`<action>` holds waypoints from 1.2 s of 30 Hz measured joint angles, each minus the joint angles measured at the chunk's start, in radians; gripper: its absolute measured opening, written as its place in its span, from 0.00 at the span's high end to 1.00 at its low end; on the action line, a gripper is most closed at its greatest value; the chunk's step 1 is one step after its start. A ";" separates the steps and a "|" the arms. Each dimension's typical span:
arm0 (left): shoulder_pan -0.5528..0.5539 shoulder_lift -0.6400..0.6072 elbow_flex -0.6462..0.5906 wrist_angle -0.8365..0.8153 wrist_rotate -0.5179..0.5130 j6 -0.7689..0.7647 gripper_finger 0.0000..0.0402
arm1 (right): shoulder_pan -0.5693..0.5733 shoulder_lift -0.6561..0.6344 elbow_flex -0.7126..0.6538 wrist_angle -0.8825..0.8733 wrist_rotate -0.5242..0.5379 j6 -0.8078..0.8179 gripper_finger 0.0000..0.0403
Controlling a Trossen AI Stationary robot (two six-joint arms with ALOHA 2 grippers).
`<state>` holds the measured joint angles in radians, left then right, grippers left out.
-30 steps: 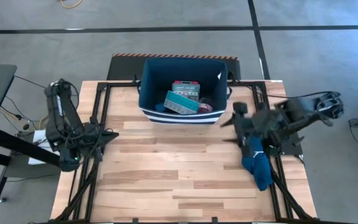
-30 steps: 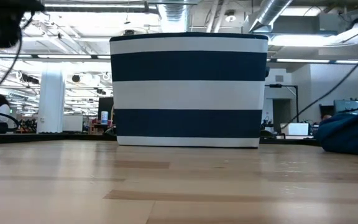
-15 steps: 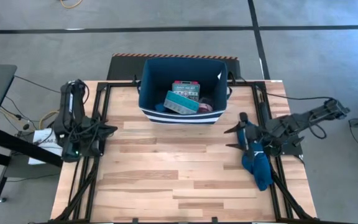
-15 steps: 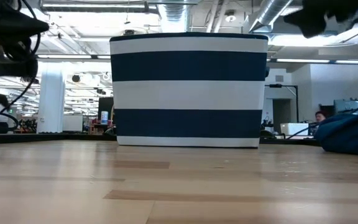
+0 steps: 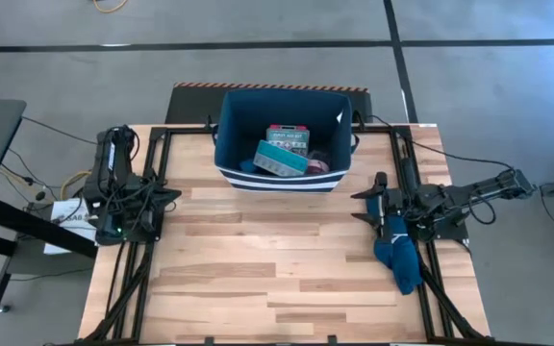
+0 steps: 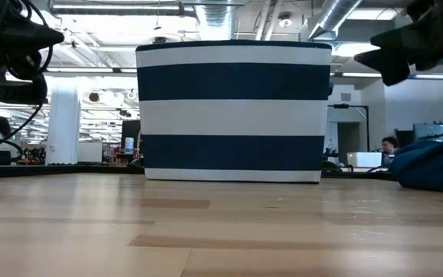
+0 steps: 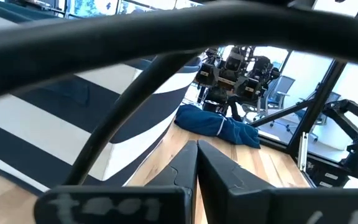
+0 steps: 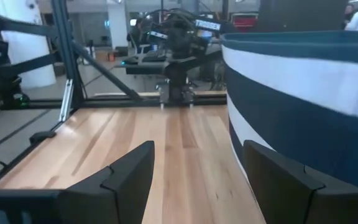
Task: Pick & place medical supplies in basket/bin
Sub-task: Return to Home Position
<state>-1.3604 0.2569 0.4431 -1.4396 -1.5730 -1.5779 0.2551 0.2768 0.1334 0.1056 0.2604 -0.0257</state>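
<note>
The navy bin with white stripes (image 5: 282, 139) stands at the table's far middle and stands in the middle of the low view (image 6: 233, 111). Inside it lie the green first-aid box (image 5: 287, 135), the light-blue pill organiser (image 5: 279, 159) and the pink roll (image 5: 319, 165). The other supplies are hidden. My left gripper (image 5: 168, 198) rests shut at the table's left edge (image 7: 196, 163). My right gripper (image 5: 373, 197) hangs open near the right edge, right of the bin (image 8: 197, 168), and touches nothing.
A long dark-blue cloth (image 5: 397, 252) lies along the table's right edge, just near of my right gripper, and shows in the low view (image 6: 433, 163). Bare wooden tabletop (image 5: 267, 259) spreads in front of the bin. Black frame rails (image 5: 147, 240) run along both sides.
My right arm has drawn back toward the table's right edge and folded lower, its gripper settling by the cloth's far end. My left arm has folded down and settled at the left edge. The bin, its contents and the cloth have stayed put.
</note>
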 joint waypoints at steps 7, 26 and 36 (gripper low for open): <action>-0.020 0.000 0.000 0.171 0.001 0.045 1.00 | -0.048 -0.055 -0.074 0.009 0.002 0.051 0.40; -0.019 0.024 0.288 1.201 0.746 1.759 1.00 | -0.166 -0.061 -0.123 -0.013 -0.052 0.129 0.40; 0.014 0.051 -0.166 1.756 0.858 1.881 1.00 | -0.167 -0.061 -0.123 -0.024 -0.050 0.122 0.40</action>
<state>-1.3465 0.3079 0.2769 0.3161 -0.7150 0.3027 0.0879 0.2154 0.0109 0.0814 0.2104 0.0963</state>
